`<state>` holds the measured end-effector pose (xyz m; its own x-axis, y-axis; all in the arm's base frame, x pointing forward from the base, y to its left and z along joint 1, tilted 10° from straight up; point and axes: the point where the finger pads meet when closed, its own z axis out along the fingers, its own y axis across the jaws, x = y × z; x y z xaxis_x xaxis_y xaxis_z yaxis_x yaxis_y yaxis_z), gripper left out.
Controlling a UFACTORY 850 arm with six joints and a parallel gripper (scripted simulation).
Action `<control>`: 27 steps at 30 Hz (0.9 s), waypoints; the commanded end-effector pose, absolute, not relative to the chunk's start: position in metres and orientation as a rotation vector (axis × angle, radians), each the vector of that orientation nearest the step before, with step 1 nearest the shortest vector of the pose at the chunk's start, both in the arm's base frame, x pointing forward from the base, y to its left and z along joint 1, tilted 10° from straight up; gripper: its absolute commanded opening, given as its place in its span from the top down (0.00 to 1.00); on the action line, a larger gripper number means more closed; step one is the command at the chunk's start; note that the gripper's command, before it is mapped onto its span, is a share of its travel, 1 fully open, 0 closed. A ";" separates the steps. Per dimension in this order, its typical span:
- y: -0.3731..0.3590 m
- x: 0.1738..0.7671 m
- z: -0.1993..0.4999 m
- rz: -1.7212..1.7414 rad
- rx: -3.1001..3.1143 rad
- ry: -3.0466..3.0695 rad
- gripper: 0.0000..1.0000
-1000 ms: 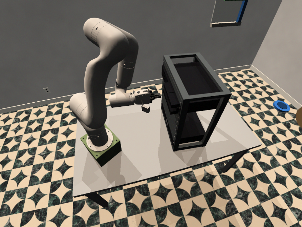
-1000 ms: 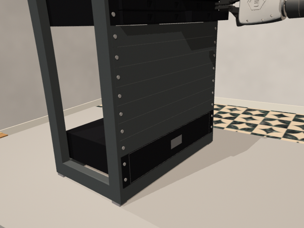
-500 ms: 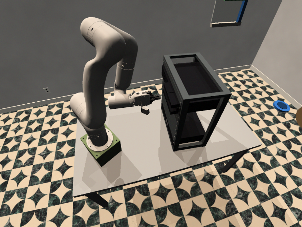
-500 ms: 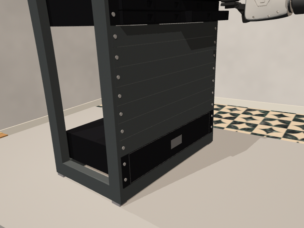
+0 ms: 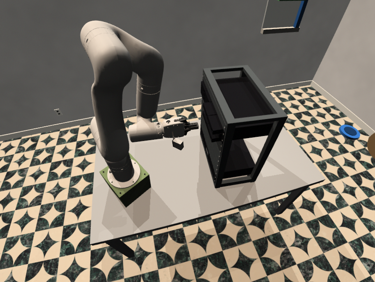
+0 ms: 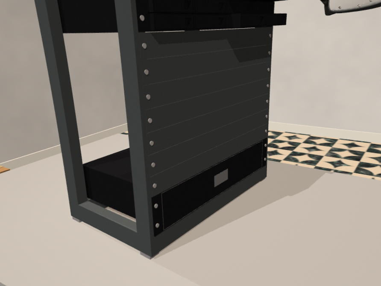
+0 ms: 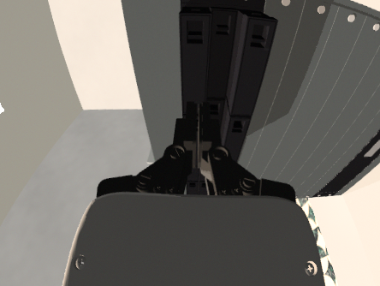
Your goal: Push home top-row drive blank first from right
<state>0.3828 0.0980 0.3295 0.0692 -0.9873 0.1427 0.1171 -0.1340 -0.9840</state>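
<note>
The dark rack [image 5: 239, 121] stands on the grey table, its front facing my arm. The storage chassis [image 7: 228, 56] sits high in that front, and its black drive blanks show as long strips in the wrist view. Some stand out further than others, such as one at the right end of a lower row [image 6: 265, 18]. My gripper [image 5: 194, 124] is shut and empty, held level with its fingertips pointing at the chassis front. In the wrist view the shut fingers [image 7: 196, 124] lie just before the blank ends. I cannot tell if they touch. The exterior view shows only the gripper body [image 6: 351, 5].
Blank panels [image 6: 206, 92] fill the rack front below the chassis, with a black unit [image 6: 212, 184] at the bottom. The arm base [image 5: 125, 182] stands on the table's left side. A blue dish [image 5: 349, 131] lies on the floor at right.
</note>
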 end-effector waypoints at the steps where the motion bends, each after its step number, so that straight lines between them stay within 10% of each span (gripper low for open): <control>1: 0.091 0.382 0.334 -1.299 -1.263 0.999 1.00; 27: 0.094 0.434 0.340 -1.299 -1.263 0.999 1.00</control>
